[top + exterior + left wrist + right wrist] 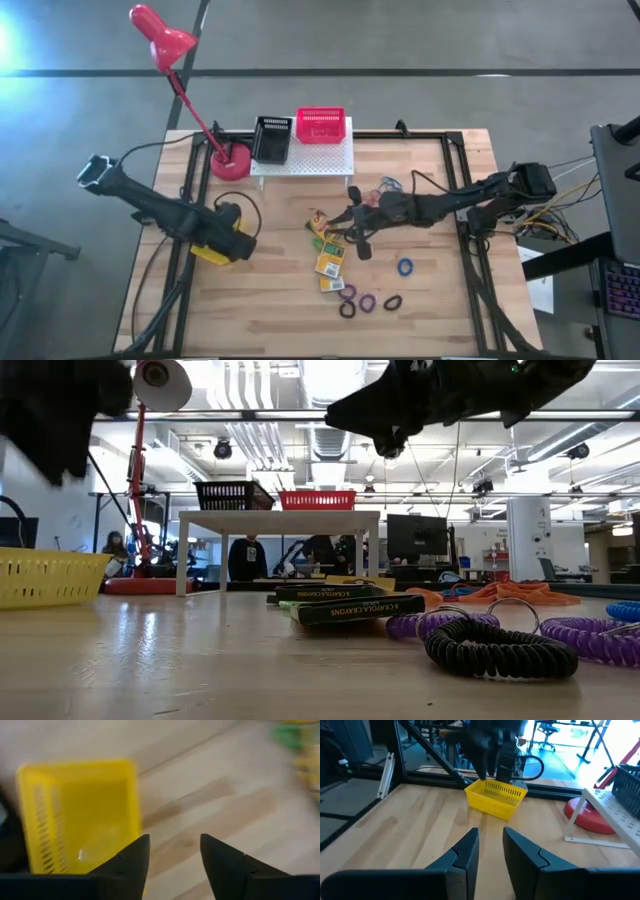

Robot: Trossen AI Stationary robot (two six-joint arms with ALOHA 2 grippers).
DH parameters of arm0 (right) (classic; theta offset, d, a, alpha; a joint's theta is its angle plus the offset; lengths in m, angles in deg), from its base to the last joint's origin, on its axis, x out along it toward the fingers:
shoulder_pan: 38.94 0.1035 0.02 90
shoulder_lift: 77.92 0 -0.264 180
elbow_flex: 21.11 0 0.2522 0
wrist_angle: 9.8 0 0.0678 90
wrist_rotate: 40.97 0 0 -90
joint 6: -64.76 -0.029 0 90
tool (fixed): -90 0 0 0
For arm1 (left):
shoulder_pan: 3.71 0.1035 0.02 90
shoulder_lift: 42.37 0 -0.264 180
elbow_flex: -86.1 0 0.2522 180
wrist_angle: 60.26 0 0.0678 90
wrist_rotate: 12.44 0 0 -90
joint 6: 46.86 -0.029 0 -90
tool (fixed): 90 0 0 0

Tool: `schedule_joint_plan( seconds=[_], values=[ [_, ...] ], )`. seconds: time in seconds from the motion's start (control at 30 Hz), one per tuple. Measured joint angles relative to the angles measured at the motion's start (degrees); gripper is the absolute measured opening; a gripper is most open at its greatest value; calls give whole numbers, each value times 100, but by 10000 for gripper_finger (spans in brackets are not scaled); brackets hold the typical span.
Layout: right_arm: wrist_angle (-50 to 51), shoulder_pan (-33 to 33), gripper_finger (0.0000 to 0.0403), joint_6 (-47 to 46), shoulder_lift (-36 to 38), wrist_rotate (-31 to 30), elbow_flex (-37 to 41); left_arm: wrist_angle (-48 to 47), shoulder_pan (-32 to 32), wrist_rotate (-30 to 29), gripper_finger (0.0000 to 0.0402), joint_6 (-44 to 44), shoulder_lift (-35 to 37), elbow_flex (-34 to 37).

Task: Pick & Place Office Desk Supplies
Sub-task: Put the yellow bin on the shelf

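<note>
My left gripper [240, 238] [172, 851] is open and hovers above the table at the right end of the yellow mesh basket [207, 252] [75, 810], which stands on its base on the wood [48, 578]. My right gripper [352, 228] [491, 845] has its fingers a little apart, holds nothing and hangs in the air over the yellow-green crayon boxes [331, 262] [345, 606], pointing toward the table's left. The boxes lie flat. A blue ring [404, 266], purple rings [367, 302] and black rings [392, 301] [500, 650] lie near them.
A white perforated stand [300, 160] at the far edge carries a black basket [272, 138] and a red basket [320, 125]. The red desk lamp's base [230, 160] sits left of it. Orange rubber bands [386, 187] lie right of the stand. Bare wood shows along the near edge.
</note>
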Motion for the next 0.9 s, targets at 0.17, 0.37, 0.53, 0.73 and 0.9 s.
schedule_joint_plan(
  seconds=[0.17,0.37,0.53,0.73,0.9],
  values=[
    [4,33,84,-390,-9,27,19,414,360,727,202,139,-14,806],
    [-3,184,84,-429,-9,52,24,1226,506,749,155,84,-15,1366],
    [-16,311,84,-432,-9,51,2,1286,519,733,95,84,-15,1648],
    [-14,400,84,-436,-2,49,2,2603,521,685,17,-859,-68,1701],
    [-38,418,84,-436,2,49,2,4810,513,688,17,-2585,-528,1685]
  ],
)
